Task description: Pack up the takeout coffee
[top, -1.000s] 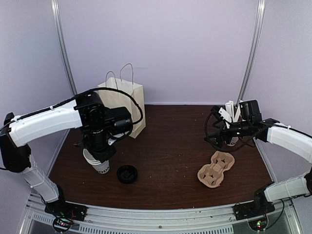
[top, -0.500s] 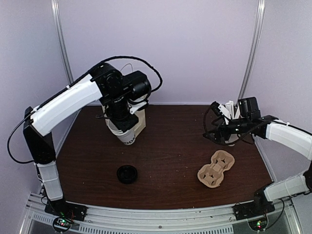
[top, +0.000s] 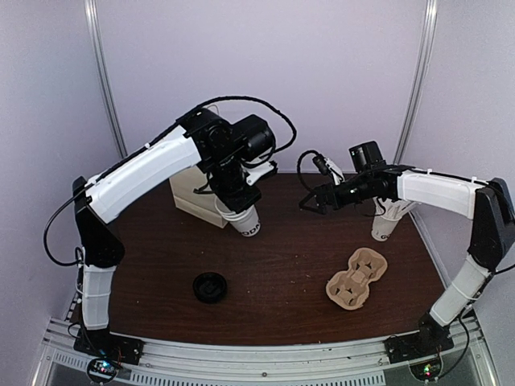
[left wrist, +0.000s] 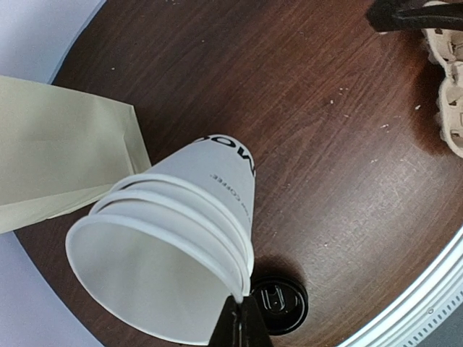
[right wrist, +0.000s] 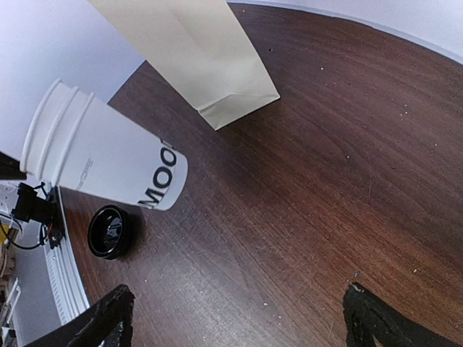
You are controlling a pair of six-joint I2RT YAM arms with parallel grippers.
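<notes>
The takeout coffee is a nested stack of white paper cups with dark lettering near the base, without lids. It hangs tilted above the table, right of the paper bag. My left gripper is shut on the stack's rim; in the left wrist view its fingertips pinch the rim of the cups. A black lid lies alone on the table, front left. My right gripper stands open with nothing in it, in mid-air right of the cups; its wide gap frames bare table.
A brown pulp cup carrier lies front right. A white cup with long white sticks stands at the right, behind my right arm. The bag stands at the back left. The lid shows below the cups in the right wrist view.
My left arm has lifted the cup stack from the front left and carried it back and right, past the bag. My right gripper has swung left from the stick cup toward the centre.
</notes>
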